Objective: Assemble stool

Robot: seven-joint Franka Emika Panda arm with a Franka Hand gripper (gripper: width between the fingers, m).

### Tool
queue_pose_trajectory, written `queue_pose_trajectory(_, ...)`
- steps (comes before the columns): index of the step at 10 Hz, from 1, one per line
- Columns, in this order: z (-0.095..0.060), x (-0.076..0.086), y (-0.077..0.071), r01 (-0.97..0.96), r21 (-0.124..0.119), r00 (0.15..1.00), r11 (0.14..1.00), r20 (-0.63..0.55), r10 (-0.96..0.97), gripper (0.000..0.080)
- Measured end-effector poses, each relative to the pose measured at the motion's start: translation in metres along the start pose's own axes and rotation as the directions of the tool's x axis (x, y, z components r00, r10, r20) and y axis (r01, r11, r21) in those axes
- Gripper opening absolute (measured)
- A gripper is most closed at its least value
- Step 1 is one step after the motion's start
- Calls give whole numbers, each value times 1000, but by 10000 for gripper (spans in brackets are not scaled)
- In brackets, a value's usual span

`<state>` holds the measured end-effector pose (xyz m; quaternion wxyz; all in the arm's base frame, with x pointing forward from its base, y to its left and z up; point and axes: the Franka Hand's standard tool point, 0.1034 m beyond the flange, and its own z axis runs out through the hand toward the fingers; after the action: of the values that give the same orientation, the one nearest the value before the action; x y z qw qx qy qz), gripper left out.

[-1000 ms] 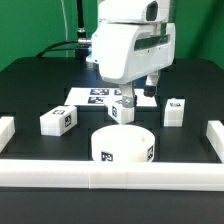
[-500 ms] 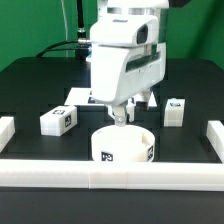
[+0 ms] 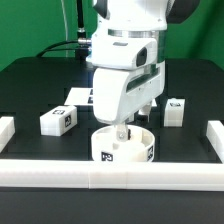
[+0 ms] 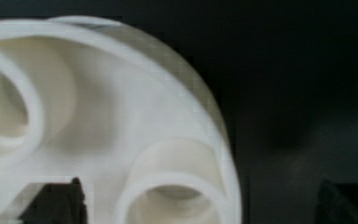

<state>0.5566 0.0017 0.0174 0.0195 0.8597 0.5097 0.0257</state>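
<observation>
Stool seat [image 3: 125,150] | jaws spread wide apart, empty | astride seat's rim

No word, number or brand name can be read anywhere. The only signs are black-and-white square patterns, too small to decipher. In the exterior view one marker tag [image 3: 108,156] sits on the side wall of the round seat [image 3: 140,148], at about seven o'clock on its rim. A block leg [image 3: 57,121] at ten o'clock from the seat shows such a pattern, and a second leg [image 3: 175,112] at two o'clock shows another. The marker board [image 3: 77,98], at eleven o'clock, bears more, partly hidden.
</observation>
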Motion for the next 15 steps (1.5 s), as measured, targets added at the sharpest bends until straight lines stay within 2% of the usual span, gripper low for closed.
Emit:
queue_pose_trajectory(4, 7, -7, 0, -11, 7, 1000, 1000, 5, 11, 650)
queue_pose_trajectory(5, 7, -7, -1, -10, 7, 1000, 1000, 5, 10, 545)
queue_pose_trajectory(6, 7, -7, -1, -10, 7, 1000, 1000, 5, 10, 395)
queue_pose_trajectory(7, 8, -7, -1, -10, 8, 1000, 1000, 5, 10, 307)
queue_pose_trajectory(15, 7, -5, -1, -11, 7, 1000, 1000, 4, 11, 307)
